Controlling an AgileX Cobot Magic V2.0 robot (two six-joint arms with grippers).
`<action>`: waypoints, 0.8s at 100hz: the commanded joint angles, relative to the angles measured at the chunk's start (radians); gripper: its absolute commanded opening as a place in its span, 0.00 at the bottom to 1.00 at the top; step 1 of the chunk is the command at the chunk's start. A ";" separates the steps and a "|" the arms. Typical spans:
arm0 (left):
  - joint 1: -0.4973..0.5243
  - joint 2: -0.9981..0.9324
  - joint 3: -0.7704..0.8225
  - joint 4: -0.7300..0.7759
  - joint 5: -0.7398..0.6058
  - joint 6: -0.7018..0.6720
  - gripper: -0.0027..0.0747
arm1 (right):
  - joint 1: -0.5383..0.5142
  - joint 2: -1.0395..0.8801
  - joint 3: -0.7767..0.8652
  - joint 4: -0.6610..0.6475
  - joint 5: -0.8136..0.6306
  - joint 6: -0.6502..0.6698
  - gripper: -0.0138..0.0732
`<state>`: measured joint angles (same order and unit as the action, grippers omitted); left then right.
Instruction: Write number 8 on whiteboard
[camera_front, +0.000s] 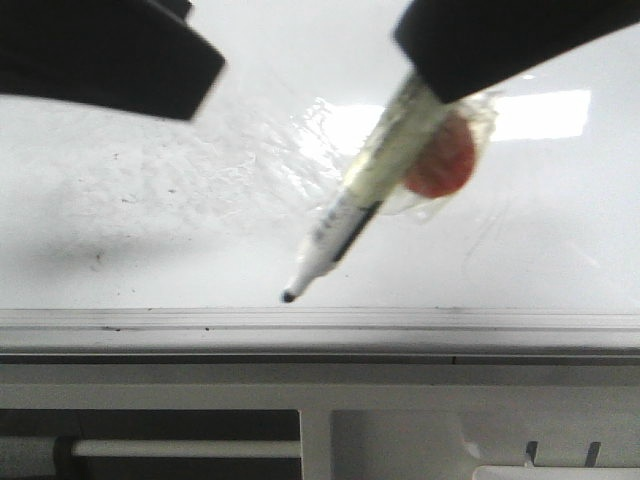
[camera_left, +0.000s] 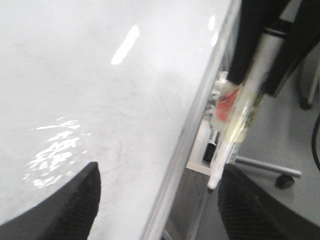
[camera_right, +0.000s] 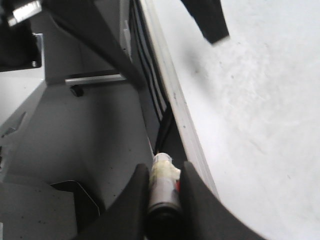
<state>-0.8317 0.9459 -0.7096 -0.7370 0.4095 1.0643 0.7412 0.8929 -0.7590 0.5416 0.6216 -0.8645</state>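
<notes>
My left gripper (camera_front: 100, 55), a black blurred block, hangs over the glossy white whiteboard (camera_front: 150, 230) with its faint grey smears, fingers spread wide and gripping nothing. To the right, my right gripper (camera_right: 162, 195) is clamped on a white tape-wrapped marker (camera_front: 350, 205), whose dark tip sits just above the grey metal edge rail (camera_front: 320, 325). I see no drawn 8 on the board.

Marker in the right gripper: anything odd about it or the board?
The marker carries crinkled clear tape and a red blob around its barrel, an improvised wrap. The right gripper clamps it. Its tip sits at the whiteboard's edge rail, and no number 8 shows anywhere on the board.
</notes>
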 joint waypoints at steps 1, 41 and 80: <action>0.047 -0.096 0.010 -0.041 -0.047 -0.041 0.64 | 0.000 -0.083 -0.001 -0.082 -0.043 0.091 0.11; 0.180 -0.424 0.246 -0.330 -0.188 -0.045 0.35 | -0.002 -0.286 0.189 -0.259 -0.350 0.128 0.11; 0.180 -0.430 0.262 -0.364 -0.179 -0.045 0.01 | -0.004 -0.199 0.048 -0.193 -0.367 0.130 0.11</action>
<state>-0.6540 0.5143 -0.4191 -1.0710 0.2650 1.0291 0.7412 0.6724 -0.6506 0.3318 0.3132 -0.7370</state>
